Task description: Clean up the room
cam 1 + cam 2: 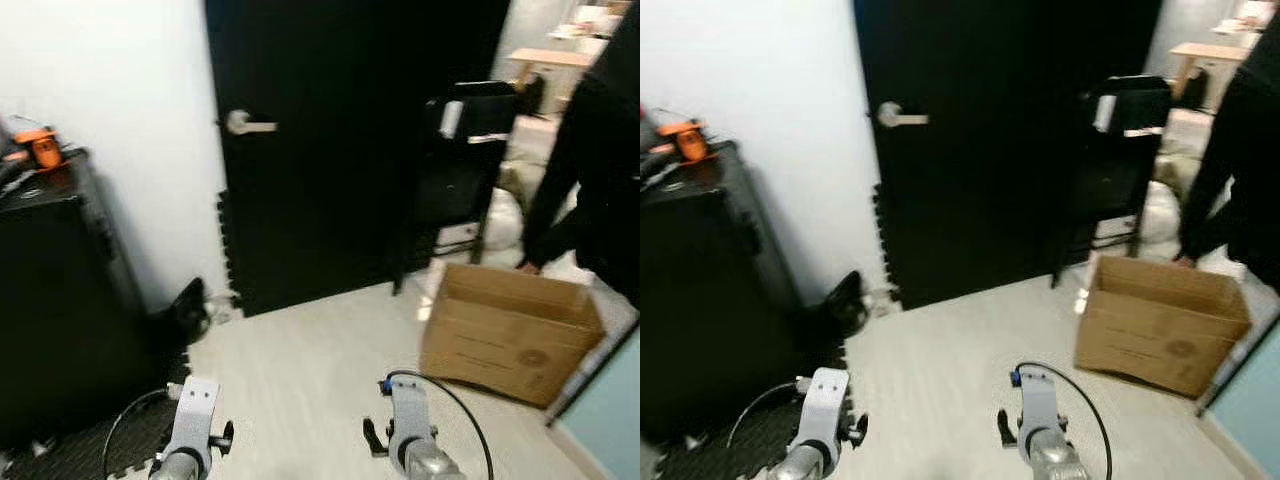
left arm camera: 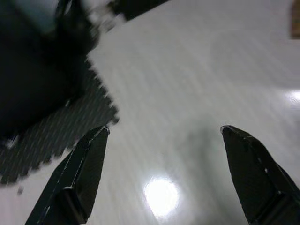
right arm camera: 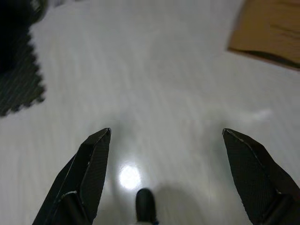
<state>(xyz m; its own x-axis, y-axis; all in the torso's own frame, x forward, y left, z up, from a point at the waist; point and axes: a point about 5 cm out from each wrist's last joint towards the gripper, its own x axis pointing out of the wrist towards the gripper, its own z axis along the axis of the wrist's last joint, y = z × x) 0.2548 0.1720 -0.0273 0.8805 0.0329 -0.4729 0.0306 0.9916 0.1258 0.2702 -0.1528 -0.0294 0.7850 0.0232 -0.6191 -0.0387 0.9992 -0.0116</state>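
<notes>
Both arms hang low over the pale floor [image 1: 300,370]. The left end effector [image 2: 161,140] and the right end effector [image 3: 166,140] each have their two black fingers spread wide, holding nothing.

One open brown cardboard box [image 1: 510,325] sits on the floor at three o'clock, likely where clutter belongs. One person in dark clothing [image 1: 590,180] stands just behind it, at two o'clock. One black door with a silver lever handle [image 1: 250,124] stands at twelve o'clock, and one dark folding chair [image 1: 465,170] is at one o'clock. One black cabinet [image 1: 50,290] at nine o'clock carries one orange tool [image 1: 40,148].

One black item is visible on the floor beside the cabinet. Walking toward the box risks bumping the person, and the interlocking dark foam mat [image 1: 110,440] at seven o'clock could catch a foot.
</notes>
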